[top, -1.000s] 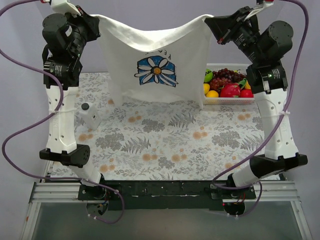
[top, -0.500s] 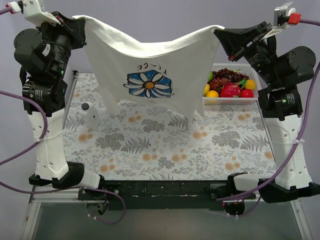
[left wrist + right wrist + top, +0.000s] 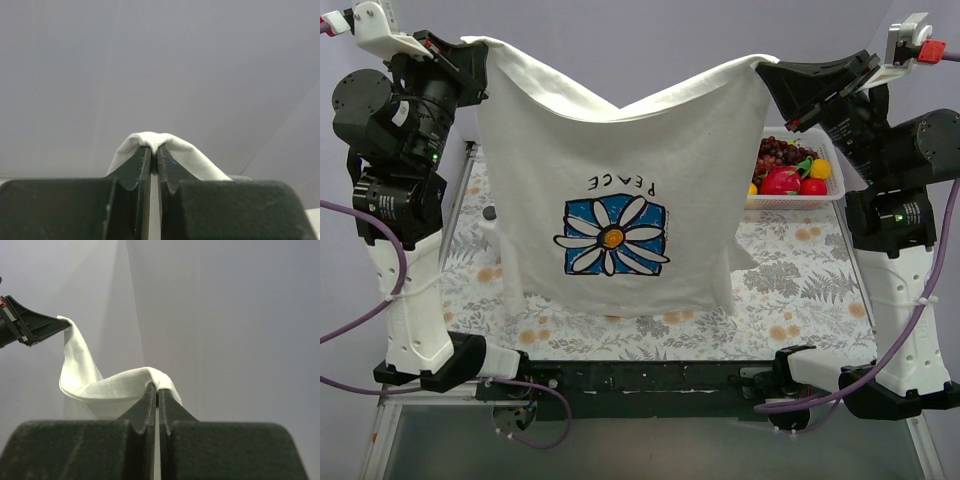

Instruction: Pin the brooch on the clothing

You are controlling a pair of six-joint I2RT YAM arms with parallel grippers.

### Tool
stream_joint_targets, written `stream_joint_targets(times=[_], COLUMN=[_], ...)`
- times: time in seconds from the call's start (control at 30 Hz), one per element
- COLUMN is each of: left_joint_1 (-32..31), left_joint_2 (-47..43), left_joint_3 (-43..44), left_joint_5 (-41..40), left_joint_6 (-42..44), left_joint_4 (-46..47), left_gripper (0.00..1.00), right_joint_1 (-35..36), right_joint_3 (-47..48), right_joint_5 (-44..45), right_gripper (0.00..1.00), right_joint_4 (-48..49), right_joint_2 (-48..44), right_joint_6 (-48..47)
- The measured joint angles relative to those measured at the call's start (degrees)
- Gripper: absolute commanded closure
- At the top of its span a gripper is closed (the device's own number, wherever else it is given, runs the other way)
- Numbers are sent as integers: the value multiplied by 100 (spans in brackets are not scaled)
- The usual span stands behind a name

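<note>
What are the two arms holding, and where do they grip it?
The T-shirt: the left end effector pinches one top corner, the right end effector the other.

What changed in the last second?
Both arms rose and spread outward, lifting the T-shirt up and toward the top camera. It now hangs spread out, with the flower print in full view, and hides part of the fruit basket. Unchanged: the left fingers and right fingers stay shut on the shirt's upper corners, and the basket has not moved.

A plain lilac-grey wall [image 3: 650, 40] fills the 12 o'clock side; the table [image 3: 810, 280] wears a leaf-and-flower printed cover under soft, even light.
</note>
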Motion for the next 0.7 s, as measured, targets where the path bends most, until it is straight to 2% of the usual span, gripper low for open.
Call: stream_joint_targets(times=[0.23,0.43,0.53,0.7], left_joint_1=[0,0,28,195], left_joint_2=[409,1196,1683,2321], left_joint_3=[-111,-245,-111,173], left_joint_5=[-83,-372,-483,-619], left_joint_6=[68,146,151,146], left_joint_4=[-13,-61,-85,133], left_gripper=[100,100,100,100], right_joint_1=[0,-2,2,-11], right_joint_3=[-369,-299,168,1606], right_joint_5=[42,-2,-50,-46], right_gripper=[99,99,99,99], right_joint_4=[177,315,240,149], right_joint_2=[170,1113,1899,3386], right_joint_6=[48,214,289,573])
